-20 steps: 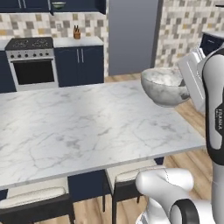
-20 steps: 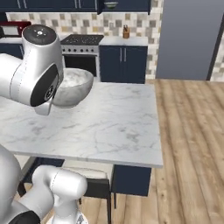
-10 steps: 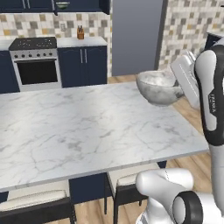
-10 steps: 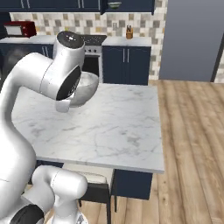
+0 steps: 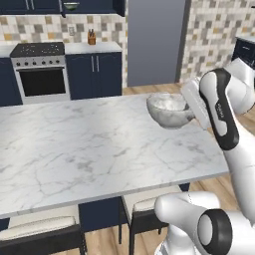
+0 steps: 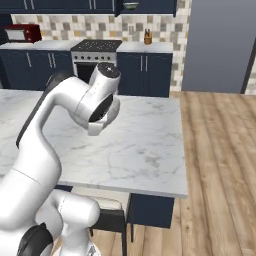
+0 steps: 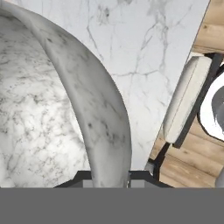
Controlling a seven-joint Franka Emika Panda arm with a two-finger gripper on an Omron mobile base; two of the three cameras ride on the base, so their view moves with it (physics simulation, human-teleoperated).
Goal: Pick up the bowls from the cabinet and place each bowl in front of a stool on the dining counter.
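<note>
The gripper [image 7: 107, 177] is clamped narrow on the rim of the grey-white marbled bowl [image 7: 52, 109]; in the hand view the rim's wall runs down between the two dark finger tips at about 6 o'clock, with the bowl's hollow spreading from 8 to 11 o'clock. From the left base view the same bowl [image 5: 170, 108] hangs in the air just above the dining counter [image 5: 94, 149], at roughly 2 o'clock in that picture, held from its right side by the hand at the end of the white arm [image 5: 224, 114], and tipped only slightly. It sits over the far right part of the marble slab, near the slab's right edge, not resting on it. In the hand view the veined marble top [image 7: 140, 48] lies at 12 o'clock behind the bowl, and past its edge, at 3 o'clock, a stool [image 7: 186, 98] with a cream cushion and dark frame stands on the wooden floor [image 7: 192, 162]. In the right base view the arm's elbow and wrist [image 6: 97, 100] stand in front of the bowl and hide it. Stools [image 5: 144, 209] tuck under the near edge of the counter at 6 o'clock in the left base view. Farther back, at 11 o'clock, a stove [image 5: 40, 69] sits among low navy cupboards [image 5: 99, 74], with a knife block [image 5: 91, 37] on the worktop beside it.
</note>
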